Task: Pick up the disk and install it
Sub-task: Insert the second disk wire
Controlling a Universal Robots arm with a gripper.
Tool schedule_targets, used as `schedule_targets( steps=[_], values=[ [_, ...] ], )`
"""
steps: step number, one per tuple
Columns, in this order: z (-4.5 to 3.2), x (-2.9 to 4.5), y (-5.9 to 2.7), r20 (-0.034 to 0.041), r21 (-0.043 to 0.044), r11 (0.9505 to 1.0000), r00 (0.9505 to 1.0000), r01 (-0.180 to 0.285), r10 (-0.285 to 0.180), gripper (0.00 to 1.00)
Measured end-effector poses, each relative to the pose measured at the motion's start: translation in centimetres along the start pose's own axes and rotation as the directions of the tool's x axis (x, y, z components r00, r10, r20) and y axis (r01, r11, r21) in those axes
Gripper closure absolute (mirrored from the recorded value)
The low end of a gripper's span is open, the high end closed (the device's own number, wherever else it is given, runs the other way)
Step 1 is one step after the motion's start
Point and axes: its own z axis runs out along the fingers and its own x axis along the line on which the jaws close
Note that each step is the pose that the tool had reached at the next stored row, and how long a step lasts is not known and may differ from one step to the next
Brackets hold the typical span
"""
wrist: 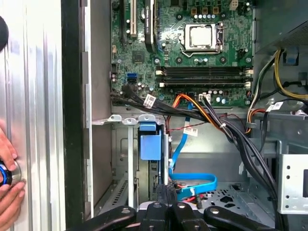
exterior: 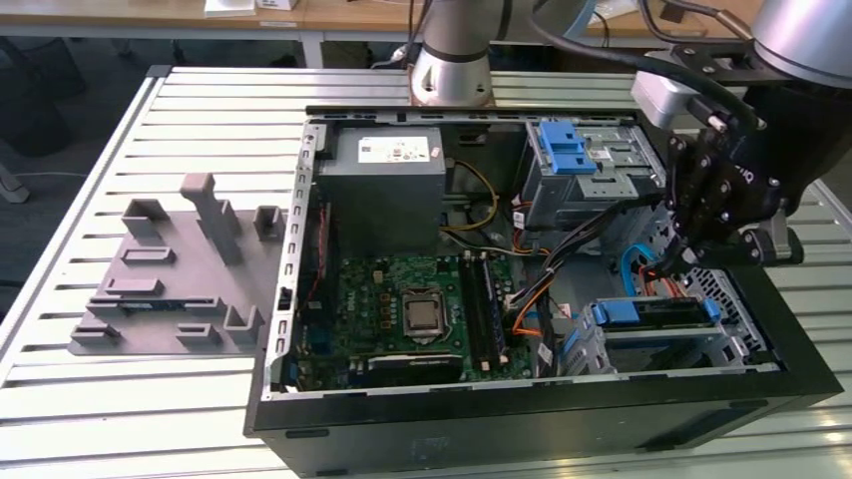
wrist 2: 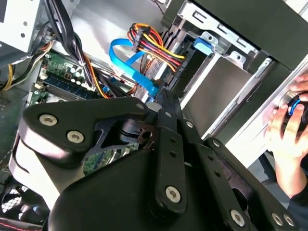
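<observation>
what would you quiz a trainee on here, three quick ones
1. True or false: the case is open, with the motherboard showing.
2. In the exterior view, the gripper hangs over which side of the case? A left, B right.
3. What colour is the frame on the disk?

Key: 1 true. 2 B. 3 blue.

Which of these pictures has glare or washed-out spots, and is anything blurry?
In the first wrist view, the slatted table beside the case is washed out nearly white; in the second wrist view, the gripper body close to the lens looks soft, and the hand is overexposed; the exterior view is evenly lit.
</observation>
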Motion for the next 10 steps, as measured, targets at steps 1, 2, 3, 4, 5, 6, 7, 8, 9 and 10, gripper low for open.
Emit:
schedule_targets(
  steps=[1,2,3,4,5,6,7,8,9,10],
  values=[
    [-0.01,-0.15,0.01,-0.0004,-0.0001,1.0,1.0,0.0,0.0,0.89],
    [-0.02,-0.29,0.04,-0.0005,-0.0001,1.0,1.0,0.0,0.0,0.89],
    [-0.03,-0.41,0.11,-0.0006,0.0,1.0,1.0,0.0,0.0,0.89],
    [-0.03,-0.53,0.18,-0.0006,0.0,1.0,1.0,0.0,0.0,0.89],
    [-0.04,-0.68,0.21,-0.001,0.0,1.0,1.0,0.0,0.0,0.89],
    [-0.05,-0.83,0.21,-0.0014,0.0,1.0,1.0,0.0,0.0,0.82],
    [-0.05,-0.98,0.23,-0.0015,0.0,1.0,1.0,0.0,0.0,0.82],
    [-0.05,-1.1,0.23,-0.0015,0.0,1.0,1.0,0.0,0.0,0.82],
    [-0.03,-1.16,0.23,-0.0014,0.0,1.0,1.0,0.0,0.0,0.82],
    [0.05,-1.18,0.24,-0.0013,0.0,1.0,1.0,0.0,0.0,0.75]
  ],
)
